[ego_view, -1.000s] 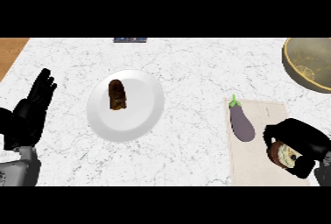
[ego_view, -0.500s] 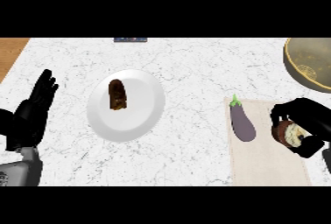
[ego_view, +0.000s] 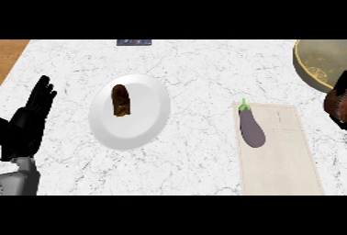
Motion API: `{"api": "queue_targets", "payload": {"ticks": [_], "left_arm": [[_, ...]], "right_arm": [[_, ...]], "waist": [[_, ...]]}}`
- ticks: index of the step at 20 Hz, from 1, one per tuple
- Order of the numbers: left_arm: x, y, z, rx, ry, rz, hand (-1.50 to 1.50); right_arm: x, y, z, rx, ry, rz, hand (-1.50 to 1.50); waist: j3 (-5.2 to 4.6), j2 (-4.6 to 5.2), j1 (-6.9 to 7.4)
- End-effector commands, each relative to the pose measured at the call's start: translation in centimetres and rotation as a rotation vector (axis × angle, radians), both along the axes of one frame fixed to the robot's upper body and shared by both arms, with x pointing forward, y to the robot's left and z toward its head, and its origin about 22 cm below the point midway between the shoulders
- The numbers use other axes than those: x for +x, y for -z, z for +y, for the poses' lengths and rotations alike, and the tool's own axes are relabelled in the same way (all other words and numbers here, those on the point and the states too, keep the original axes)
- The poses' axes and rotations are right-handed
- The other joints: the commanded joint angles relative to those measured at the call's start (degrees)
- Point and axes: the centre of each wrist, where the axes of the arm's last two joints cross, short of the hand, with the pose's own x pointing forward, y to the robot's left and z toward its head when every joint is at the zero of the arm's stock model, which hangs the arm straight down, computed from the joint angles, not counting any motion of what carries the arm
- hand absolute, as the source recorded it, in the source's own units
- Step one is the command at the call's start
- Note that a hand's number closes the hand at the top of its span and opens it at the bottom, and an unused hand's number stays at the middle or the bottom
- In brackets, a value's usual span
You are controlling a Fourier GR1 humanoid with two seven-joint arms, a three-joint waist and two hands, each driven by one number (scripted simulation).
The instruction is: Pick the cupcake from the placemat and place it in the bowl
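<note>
Head view: white marble counter (ego_view: 203,69), beige placemat (ego_view: 281,160), wood edge (ego_view: 12,53).

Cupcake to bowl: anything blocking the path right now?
Nothing visible does. The right hand, holding the cupcake, is at the view's right edge just below the bowl; only bare counter lies between. The eggplant lies on the placemat, off the path.

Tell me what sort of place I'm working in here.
Most likely a kitchen counter: a white marbled countertop with a white plate of brown food, an eggplant lying on a beige placemat, and a bowl at the upper right edge.
</note>
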Motion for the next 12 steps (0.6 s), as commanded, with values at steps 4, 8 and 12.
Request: {"api": "queue_targets", "payload": {"ticks": [4,8,12], "left_arm": [[-0.4,0.6,0.5,0.003,0.014,0.000,0.00],[0.1,0.3,-0.7,0.008,0.022,-0.007,0.00],[0.0,-1.2,-0.2,0.007,0.026,0.007,0.00]], "right_arm": [[-1.3,-6.5,-4.2,0.187,0.099,-0.100,1.50],[0.7,-8.3,-5.8,0.226,0.153,-0.074,1.50],[3.0,-6.5,-7.4,0.279,0.156,-0.045,1.50]], "waist": [[0.02,0.29,0.71],[0.03,0.44,1.17],[0.06,0.51,1.62]]}}
